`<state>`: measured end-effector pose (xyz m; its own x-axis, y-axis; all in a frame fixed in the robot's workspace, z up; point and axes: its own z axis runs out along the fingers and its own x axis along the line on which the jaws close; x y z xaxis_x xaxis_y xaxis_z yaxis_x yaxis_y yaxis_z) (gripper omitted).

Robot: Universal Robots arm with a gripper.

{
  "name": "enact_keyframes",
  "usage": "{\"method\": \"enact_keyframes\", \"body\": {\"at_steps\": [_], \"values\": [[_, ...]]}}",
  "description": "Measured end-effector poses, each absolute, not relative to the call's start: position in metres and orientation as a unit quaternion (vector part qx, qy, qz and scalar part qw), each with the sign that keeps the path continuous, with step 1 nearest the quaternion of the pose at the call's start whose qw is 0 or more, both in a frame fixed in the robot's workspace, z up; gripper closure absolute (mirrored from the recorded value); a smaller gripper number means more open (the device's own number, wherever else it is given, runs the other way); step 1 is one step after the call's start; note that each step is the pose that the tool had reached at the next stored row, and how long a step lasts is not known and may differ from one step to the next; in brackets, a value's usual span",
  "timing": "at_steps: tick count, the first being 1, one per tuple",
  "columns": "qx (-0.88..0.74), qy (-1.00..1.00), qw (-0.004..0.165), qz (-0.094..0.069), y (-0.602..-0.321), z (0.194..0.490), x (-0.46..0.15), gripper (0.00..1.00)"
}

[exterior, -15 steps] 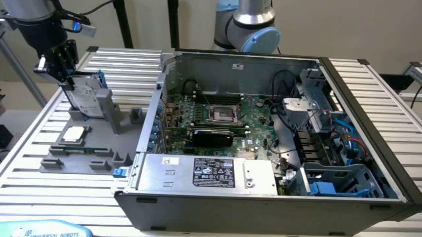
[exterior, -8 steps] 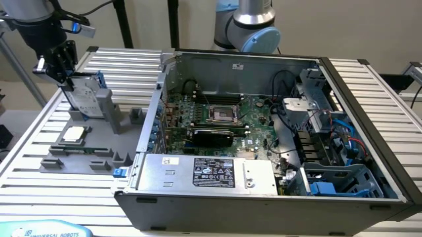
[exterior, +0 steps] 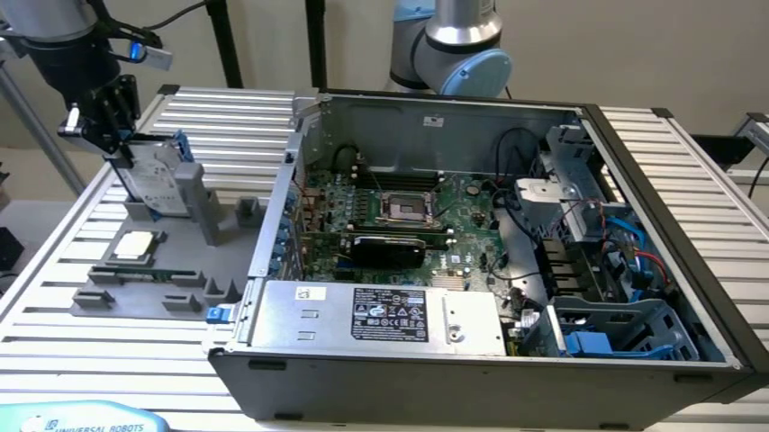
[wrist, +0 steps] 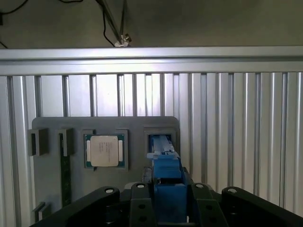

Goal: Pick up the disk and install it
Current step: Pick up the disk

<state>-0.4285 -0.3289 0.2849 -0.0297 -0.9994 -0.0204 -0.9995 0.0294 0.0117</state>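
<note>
Tool [exterior: 118,142] is clamping the upright disk [exterior: 154,176], at ten o'clock from the case [exterior: 481,387].
Jaws are pinching its blue edges; it is probably handling as stiff, weighty and shock-fragile.

The disk [exterior: 157,178] is seen standing on edge, upright, at the exterior view's left; its flat silver-grey metal face, with a pale printed label, is turned toward the camera; it is framed by a blue plastic carrier bracket, and a strip of blue is shown along its upper corner; its lower end is taken in by a pocket of the grey holder [exterior: 202,209], outside the open computer case [exterior: 481,117]; in the wrist view it is caught edge-on, the blue carrier being seen running down into that pocket.
</note>
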Motion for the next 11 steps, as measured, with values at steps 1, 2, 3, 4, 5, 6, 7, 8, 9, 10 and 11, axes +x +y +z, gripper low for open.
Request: {"method": "enact_keyframes", "body": {"at_steps": [1, 2, 3, 4, 5, 6, 7, 8, 9, 10, 11], "values": [[-0.697, 0.717, 0.003, 0.011, -0.329, 0.2849, -0.4285, 0.67], [-0.696, 0.717, 0.003, 0.011, -0.329, 0.2849, -0.4285, 0.67], [-0.696, 0.717, 0.003, 0.011, -0.329, 0.2849, -0.4285, 0.67], [-0.696, 0.717, 0.003, 0.011, -0.329, 0.2849, -0.4285, 0.67], [-0.697, 0.717, 0.003, 0.011, -0.3291, 0.2849, -0.4285, 0.67], [-0.696, 0.717, 0.003, 0.011, -0.3291, 0.2848, -0.4285, 0.67], [-0.697, 0.717, 0.003, 0.011, -0.3291, 0.2849, -0.4285, 0.67], [-0.697, 0.717, 0.003, 0.011, -0.3291, 0.2849, -0.4285, 0.67], [-0.697, 0.717, 0.003, 0.011, -0.3291, 0.2849, -0.4285, 0.67], [-0.696, 0.717, 0.003, 0.011, -0.3291, 0.2849, -0.4285, 0.67], [-0.697, 0.717, 0.003, 0.011, -0.3291, 0.2849, -0.4285, 0.67]]}}
